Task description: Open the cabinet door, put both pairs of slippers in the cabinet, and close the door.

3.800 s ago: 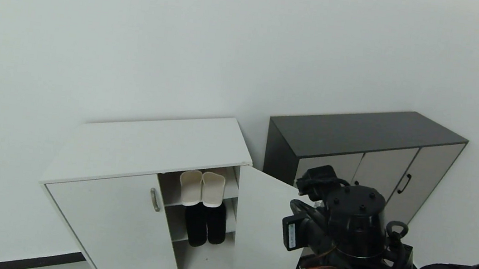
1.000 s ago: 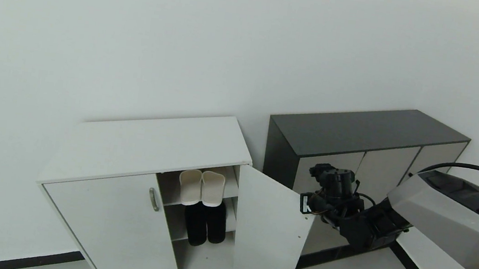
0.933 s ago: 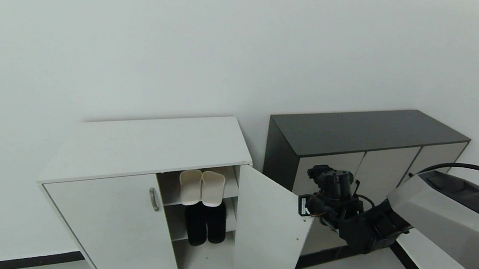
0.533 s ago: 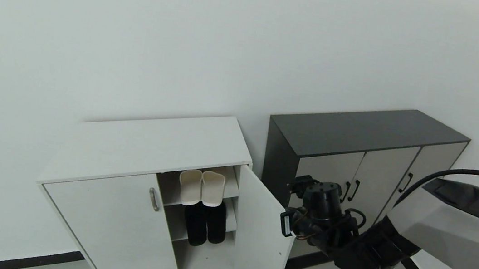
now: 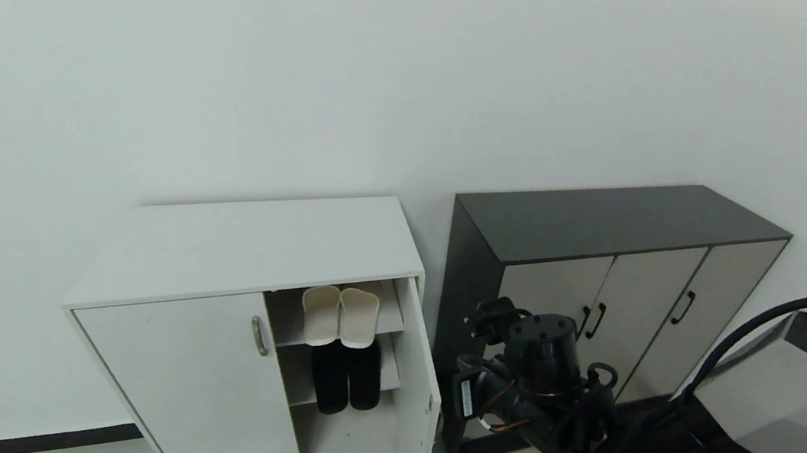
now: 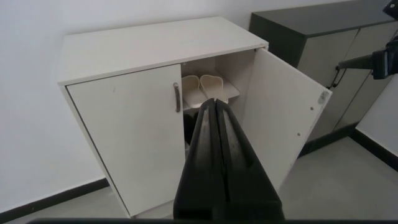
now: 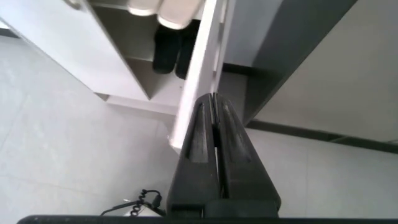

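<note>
While the right door of the white cabinet stands about half open, seen nearly edge-on in the head view, both pairs of slippers lie inside on flat white shelves. The cream slippers, smooth and rounded, lie side by side on the upper shelf. The black slippers lie directly under them on the next shelf. The left door is shut and carries a small curved metal handle. The right gripper has two long black tapered fingers pressed together with nothing between them. Its tip is at the door's outer side, but I cannot tell if it touches the panel. The left gripper, also pressed together and empty, hangs in front of the cabinet's opening. Just beside stands a dark cabinet with a matte top and grey doors.
</note>
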`<state>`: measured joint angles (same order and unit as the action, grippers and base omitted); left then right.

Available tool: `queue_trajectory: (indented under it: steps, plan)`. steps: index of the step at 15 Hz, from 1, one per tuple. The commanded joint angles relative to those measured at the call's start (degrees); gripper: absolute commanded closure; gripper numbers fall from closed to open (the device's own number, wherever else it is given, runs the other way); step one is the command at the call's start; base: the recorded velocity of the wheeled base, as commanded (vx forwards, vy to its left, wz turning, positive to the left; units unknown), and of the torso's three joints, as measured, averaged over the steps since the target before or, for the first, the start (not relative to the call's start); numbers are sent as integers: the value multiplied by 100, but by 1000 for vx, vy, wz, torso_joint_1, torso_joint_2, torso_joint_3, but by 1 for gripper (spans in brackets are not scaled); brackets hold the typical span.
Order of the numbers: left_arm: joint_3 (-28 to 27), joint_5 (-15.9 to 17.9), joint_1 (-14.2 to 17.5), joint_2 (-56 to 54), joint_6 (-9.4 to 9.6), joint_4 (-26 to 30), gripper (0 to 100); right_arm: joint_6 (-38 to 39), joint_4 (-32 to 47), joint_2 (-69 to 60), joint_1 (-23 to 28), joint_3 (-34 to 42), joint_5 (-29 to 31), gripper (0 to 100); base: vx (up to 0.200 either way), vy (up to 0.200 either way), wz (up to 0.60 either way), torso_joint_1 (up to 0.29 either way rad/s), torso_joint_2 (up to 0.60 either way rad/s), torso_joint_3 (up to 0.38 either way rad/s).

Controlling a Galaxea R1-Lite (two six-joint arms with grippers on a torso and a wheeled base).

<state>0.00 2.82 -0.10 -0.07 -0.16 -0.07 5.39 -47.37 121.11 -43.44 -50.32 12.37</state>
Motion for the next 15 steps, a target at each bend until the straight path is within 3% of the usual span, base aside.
queue_trajectory:
  steps: [1, 3, 12, 15]
  plan:
    - [0, 0, 1, 7, -2, -1, 100, 6, -18, -123, -33, 40, 2, 100, 0, 0, 0, 0, 0, 0]
    - [0, 0, 1, 7, -2, -1, 100, 6, -26, -123, -51, 75, 2, 100, 0, 0, 0, 0, 0, 0]
    - [0, 0, 1, 7, -2, -1, 100, -3, -35, -141, -69, 198, -191, 100, 0, 0, 600, 4, 1, 1]
    - [0, 0, 1, 7, -2, -1, 100, -20, -106, -149, -33, 233, -183, 100, 0, 0, 0, 0, 0, 0]
